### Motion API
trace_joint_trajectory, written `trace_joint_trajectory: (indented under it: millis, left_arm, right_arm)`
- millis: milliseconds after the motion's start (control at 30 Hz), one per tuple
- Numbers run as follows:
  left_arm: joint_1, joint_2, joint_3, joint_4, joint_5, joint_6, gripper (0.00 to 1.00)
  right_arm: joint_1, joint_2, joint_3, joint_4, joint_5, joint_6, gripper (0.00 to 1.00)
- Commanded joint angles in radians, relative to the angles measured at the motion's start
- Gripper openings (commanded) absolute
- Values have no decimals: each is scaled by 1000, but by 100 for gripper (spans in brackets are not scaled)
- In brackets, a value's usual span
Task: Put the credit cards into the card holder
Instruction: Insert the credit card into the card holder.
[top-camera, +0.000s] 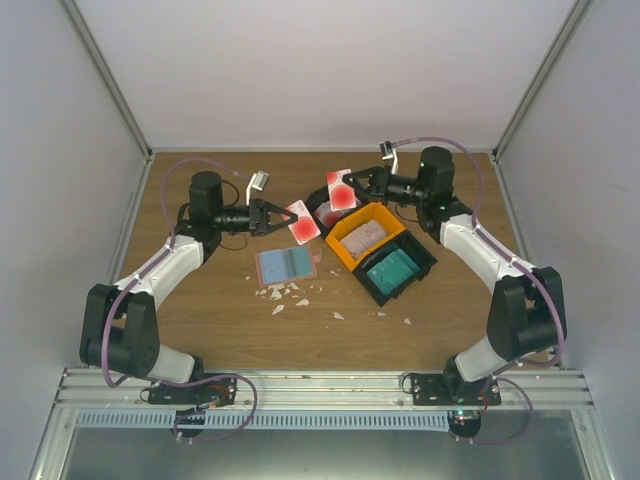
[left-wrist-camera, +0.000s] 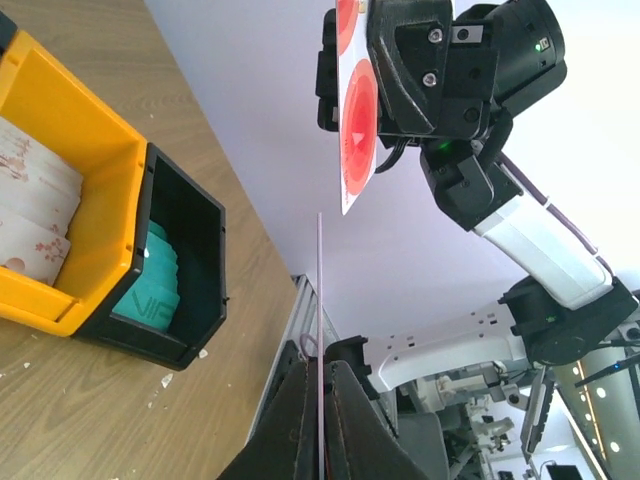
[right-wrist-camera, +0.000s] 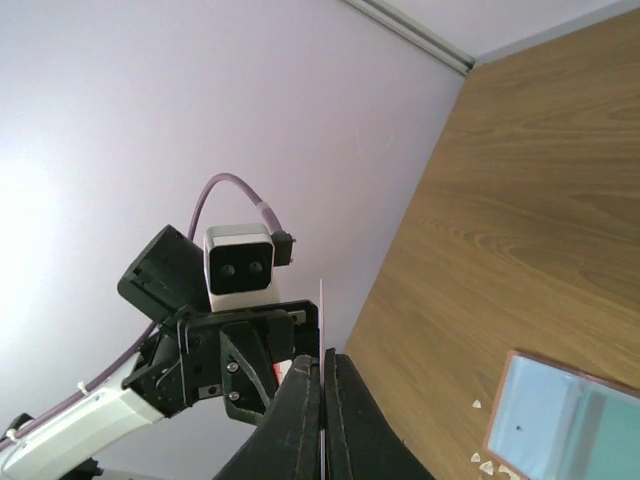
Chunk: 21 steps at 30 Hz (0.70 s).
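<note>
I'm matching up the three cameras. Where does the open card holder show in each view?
Top external: the card holder lies open near the middle of the table, blue inside up.
Left wrist: not in it.
Right wrist: in the lower right corner, cut off by the frame edge.
Shared landmark: the white scraps on the wood just beside the holder, which also show by its edge in the right wrist view.

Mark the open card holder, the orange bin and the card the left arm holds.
card holder (top-camera: 287, 264), top external view, its light blue inside.
orange bin (left-wrist-camera: 108, 225), left wrist view, its inner side wall.
left arm's card (top-camera: 304, 226), top external view, its red-and-white face.
</note>
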Motion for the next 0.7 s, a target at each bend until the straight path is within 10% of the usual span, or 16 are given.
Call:
trace_joint_trajectory:
  millis: [0, 667]
  left_arm:
    - [9, 1, -14, -38, 0, 39, 0]
    - [26, 0, -25, -617, -415, 416, 0]
  right_arm:
    - [-7, -14, 36, -61, 57, -84, 1]
    - [162, 53, 45, -486, 370, -520, 1]
